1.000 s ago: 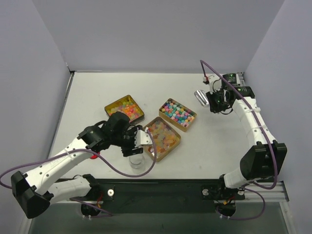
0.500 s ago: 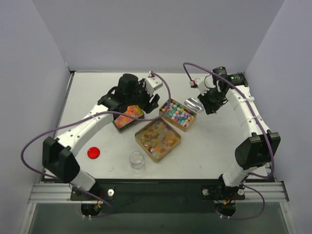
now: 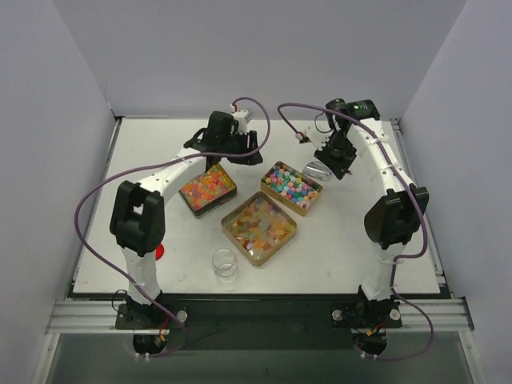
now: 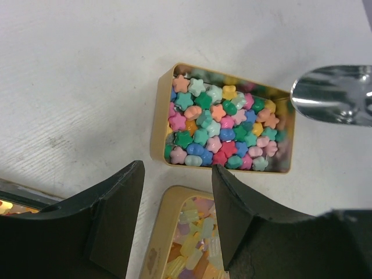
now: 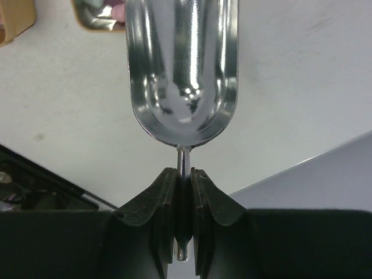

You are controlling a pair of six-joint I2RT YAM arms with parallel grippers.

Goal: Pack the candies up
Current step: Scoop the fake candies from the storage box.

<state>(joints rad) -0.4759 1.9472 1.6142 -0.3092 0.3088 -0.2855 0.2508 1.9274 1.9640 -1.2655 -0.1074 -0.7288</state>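
Note:
The candies lie in three open gold tins: pastel star sweets point(image 3: 291, 187) point(image 4: 226, 125), pale gummy bits point(image 3: 258, 227) point(image 4: 195, 238), and orange-pink sweets point(image 3: 208, 190). My left gripper point(image 3: 242, 154) point(image 4: 177, 174) is open and empty, hovering at the back, behind the gap between the star tin and the orange-pink tin. My right gripper point(image 3: 330, 158) point(image 5: 183, 174) is shut on the thin handle of an empty metal scoop point(image 3: 318, 169) point(image 5: 181, 70) point(image 4: 334, 102), held just right of the star tin.
An empty glass jar point(image 3: 225, 264) stands near the front, below the gummy tin. A red round lid point(image 3: 158, 252) lies at the front left, partly hidden by the left arm. Grey walls enclose the table point(image 3: 360, 232) on three sides.
My left arm has swung from the jar at the front to the back of the table; the red lid now lies at front left. My right gripper moved the scoop left toward the star tin.

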